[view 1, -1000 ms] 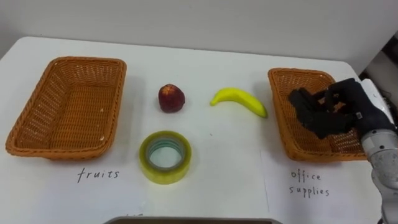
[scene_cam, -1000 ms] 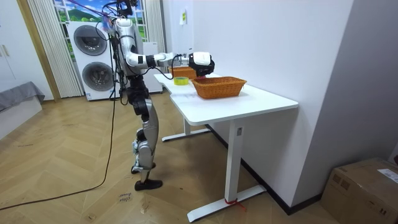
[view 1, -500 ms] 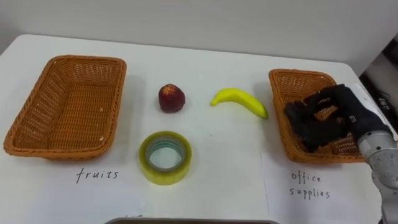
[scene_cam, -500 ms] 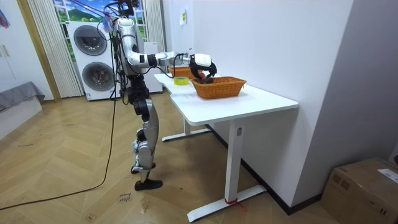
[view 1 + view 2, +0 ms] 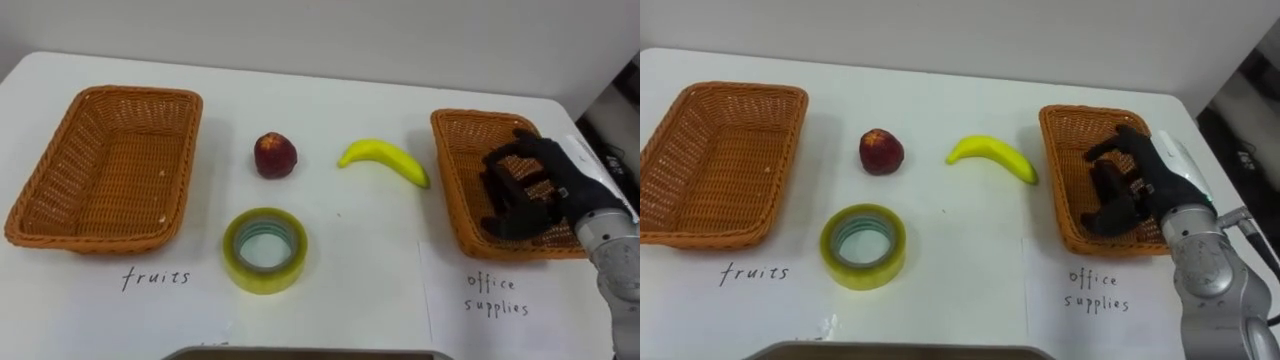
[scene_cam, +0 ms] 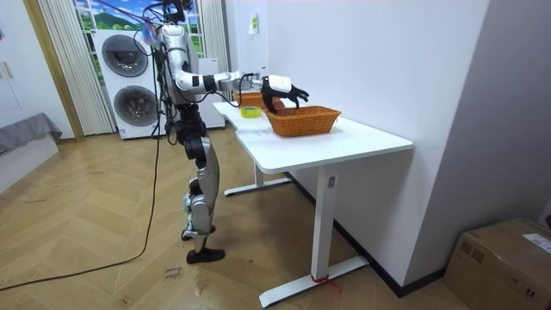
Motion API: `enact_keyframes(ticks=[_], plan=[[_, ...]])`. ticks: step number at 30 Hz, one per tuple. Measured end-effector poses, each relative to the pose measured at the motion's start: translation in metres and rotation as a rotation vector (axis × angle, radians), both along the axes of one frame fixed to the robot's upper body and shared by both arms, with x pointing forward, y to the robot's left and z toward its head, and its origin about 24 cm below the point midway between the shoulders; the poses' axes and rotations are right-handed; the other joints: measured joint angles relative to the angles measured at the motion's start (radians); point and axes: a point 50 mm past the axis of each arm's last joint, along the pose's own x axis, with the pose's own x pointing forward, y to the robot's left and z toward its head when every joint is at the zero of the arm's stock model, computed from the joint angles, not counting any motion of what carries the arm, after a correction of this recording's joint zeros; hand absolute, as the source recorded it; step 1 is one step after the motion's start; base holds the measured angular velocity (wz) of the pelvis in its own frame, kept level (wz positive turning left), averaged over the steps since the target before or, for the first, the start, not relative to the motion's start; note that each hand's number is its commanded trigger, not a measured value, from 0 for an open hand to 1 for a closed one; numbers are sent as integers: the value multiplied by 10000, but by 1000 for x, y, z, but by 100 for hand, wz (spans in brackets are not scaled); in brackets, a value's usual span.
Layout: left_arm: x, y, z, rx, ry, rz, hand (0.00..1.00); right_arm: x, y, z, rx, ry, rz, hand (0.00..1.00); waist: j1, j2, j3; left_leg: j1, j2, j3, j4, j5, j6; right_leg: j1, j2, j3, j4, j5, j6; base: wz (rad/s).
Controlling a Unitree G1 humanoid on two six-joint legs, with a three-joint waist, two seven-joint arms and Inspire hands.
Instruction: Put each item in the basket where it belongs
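The robot is standing at the white table (image 5: pixel 350 290), holding its right hand (image 5: pixel 545 185) with fingers about half open and gripping nothing over the right-hand basket (image 5: pixel 470 122) labelled for office supplies. The apple (image 5: pixel 274 156) and banana (image 5: pixel 385 160) are lying mid-table between the baskets, the tape roll (image 5: pixel 265 250) nearer. The fruit basket (image 5: pixel 130 93) is sitting at left.

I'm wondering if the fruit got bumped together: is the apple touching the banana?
Apart. The left eye view shows a plain strip of bare white table between the apple and the banana.
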Motion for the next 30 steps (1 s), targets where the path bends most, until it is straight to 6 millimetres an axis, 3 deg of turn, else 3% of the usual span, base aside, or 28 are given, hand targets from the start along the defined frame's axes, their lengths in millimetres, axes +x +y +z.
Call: enact_keyframes(ticks=[20, 30], plan=[[-1, 0, 0, -16, 58, 6, 0, 1, 1, 2, 52, -54, 91, 0, 52, -22, 21, 1, 1, -41, -6, 1, 1, -13, 22, 106, 27, 1, -1, 0], [2, 0, 0, 11, -59, -21, 0, 9, 9, 27, 181, -1404, 228, 0, 51, -18, 20, 12, 9, 30, -7, 2, 0, -22, 34, 164, 17, 5, -4, 0]])
